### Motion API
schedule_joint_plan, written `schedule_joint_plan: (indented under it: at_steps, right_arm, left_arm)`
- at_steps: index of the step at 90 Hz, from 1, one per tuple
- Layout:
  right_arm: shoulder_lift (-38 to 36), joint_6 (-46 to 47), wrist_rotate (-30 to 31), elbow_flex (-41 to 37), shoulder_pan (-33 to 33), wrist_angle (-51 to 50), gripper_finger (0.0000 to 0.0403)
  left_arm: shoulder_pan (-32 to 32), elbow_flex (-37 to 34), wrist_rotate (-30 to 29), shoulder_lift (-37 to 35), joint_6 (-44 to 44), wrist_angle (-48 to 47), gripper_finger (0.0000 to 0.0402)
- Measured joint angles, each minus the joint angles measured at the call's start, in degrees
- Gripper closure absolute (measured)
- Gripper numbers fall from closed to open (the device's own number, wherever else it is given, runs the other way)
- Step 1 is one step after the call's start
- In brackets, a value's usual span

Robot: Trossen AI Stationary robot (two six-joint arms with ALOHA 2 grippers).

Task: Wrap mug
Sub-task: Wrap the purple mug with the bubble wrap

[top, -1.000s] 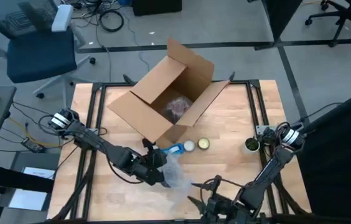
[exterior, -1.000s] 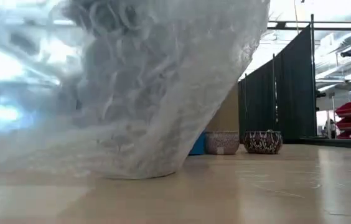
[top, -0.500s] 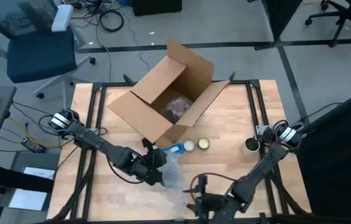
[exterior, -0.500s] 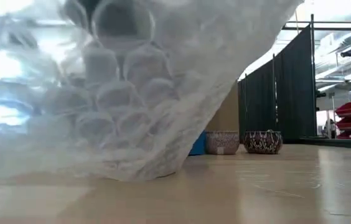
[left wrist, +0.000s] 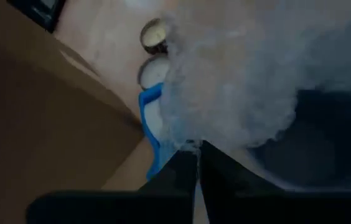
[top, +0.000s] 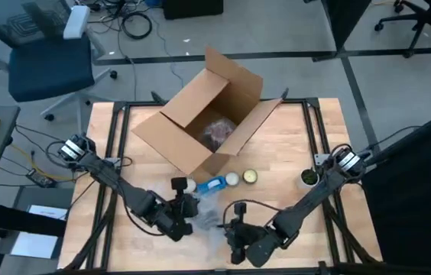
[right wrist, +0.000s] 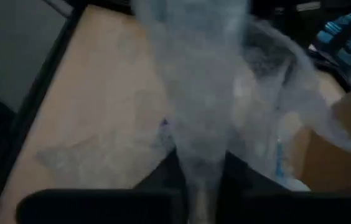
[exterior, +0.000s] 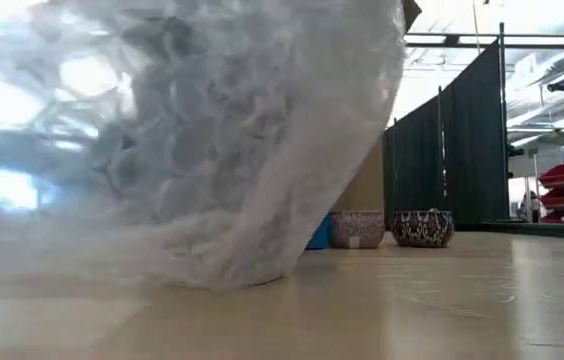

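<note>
open cardboard box (top: pixel 204 122) w/ dark bundle inside, blue office chair (top: pixel 47 65), floor cables (top: pixel 135 23)

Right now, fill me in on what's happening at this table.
Both arms are working a sheet of bubble wrap at the table's near edge. The left gripper and right gripper each have their jaws shut on the wrap, holding it up between them. A blue tape dispenser lies just in front of the open box, beside two small bowls.
</note>
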Motion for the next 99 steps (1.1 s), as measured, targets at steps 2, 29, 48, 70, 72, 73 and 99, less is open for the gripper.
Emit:
schedule_joint_plan:
  at_steps: [2,29,48,70,72,73,99]
  right_arm:
    - [-0.21,-0.26,-0.88,0.0,0.24,0.04,0.0393]
    - [-0.73,1.9,-12.59,0.0,-0.06,-0.31,0.0402]
    - [-0.73,2.34,-18.74,0.0,-1.99,-0.42,0.0403]
    - [-0.71,2.26,-24.12,0.0,-2.55,-0.43,0.0403]
    - [-0.71,2.24,-24.24,0.0,-2.55,-0.44,0.0403]
    - [-0.71,2.24,-24.27,0.0,-2.54,-0.44,0.0403]
    - [-0.67,1.43,-25.12,0.0,-1.59,-0.34,0.0403]
  left_arm:
    - [-0.07,0.0,-0.28,0.0,0.0,-0.47,0.0399]
    - [-1.75,4.2,-0.55,-0.26,-1.15,-12.98,0.0355]
    - [-5.36,16.78,-0.03,-0.39,-1.83,-28.5,0.0333]
    - [-8.1,23.69,-6.52,-0.47,-0.77,-28.17,0.0332]
    - [-7.87,23.69,-7.22,-0.47,-0.11,-27.21,0.0332]
    - [-7.7,23.69,-7.47,-0.47,0.19,-26.64,0.0332]
    - [-1.14,16.18,1.39,0.89,7.56,-8.07,0.0332]
